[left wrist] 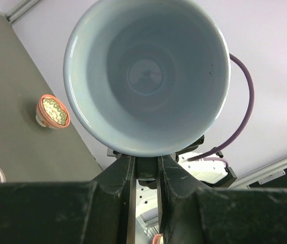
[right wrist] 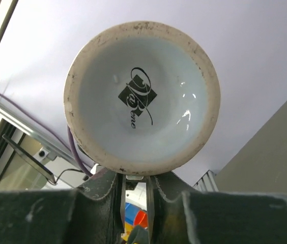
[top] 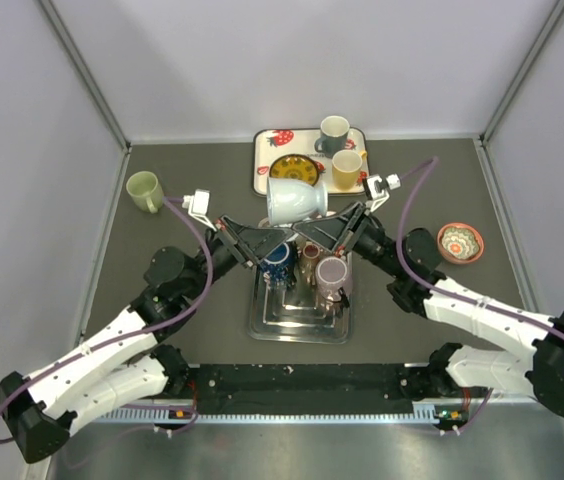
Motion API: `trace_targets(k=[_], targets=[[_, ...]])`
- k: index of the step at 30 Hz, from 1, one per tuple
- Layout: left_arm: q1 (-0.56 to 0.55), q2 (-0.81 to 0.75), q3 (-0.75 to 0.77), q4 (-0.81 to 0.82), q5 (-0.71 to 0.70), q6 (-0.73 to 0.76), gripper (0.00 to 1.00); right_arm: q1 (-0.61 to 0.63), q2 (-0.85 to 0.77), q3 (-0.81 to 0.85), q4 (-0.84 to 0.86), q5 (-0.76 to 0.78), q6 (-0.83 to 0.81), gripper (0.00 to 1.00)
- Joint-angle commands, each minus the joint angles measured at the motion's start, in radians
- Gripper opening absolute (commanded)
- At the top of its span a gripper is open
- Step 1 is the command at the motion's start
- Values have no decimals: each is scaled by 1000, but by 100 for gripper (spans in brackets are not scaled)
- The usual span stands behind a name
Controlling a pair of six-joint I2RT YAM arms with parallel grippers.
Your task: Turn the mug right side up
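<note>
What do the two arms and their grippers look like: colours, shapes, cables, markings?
Both arms, left arm and right arm, have white link shells with black joints and bases. A purple cable loops along each. The left gripper and right gripper are black, wedge-shaped, with two flat fingers, scuffed. A small white module sits at each wrist. No markings show.

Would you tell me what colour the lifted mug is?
Pale blue mug, clearest in the left wrist view.

White links (top: 112, 350), purple cables (left wrist: 249, 96), black left hand (left wrist: 146, 168), right hand (right wrist: 136, 180)
</note>
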Motion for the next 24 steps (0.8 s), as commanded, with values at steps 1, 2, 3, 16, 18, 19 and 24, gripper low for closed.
trace_targets(k=[1,2,3,16,18,19,24], targets=[[-61,-9,11,-78,215,18,0,-13,20,99,39,-13,-66,0],[-61,-16,11,-82,209,18,0,-13,21,104,19,-27,-77,0],[-61,-29,9,-98,197,29,0,-13,20,113,7,-43,-83,0],[-58,-203,12,-257,-116,193,60,-13,-163,73,-300,-110,-256,0],[-58,-206,21,-269,-123,211,62,-13,-195,64,-352,-114,-269,0],[-58,-206,26,-291,-124,217,63,-13,-204,62,-386,-111,-293,0],[-56,-270,49,-438,-257,279,63,27,-284,140,-800,-9,-520,0]])
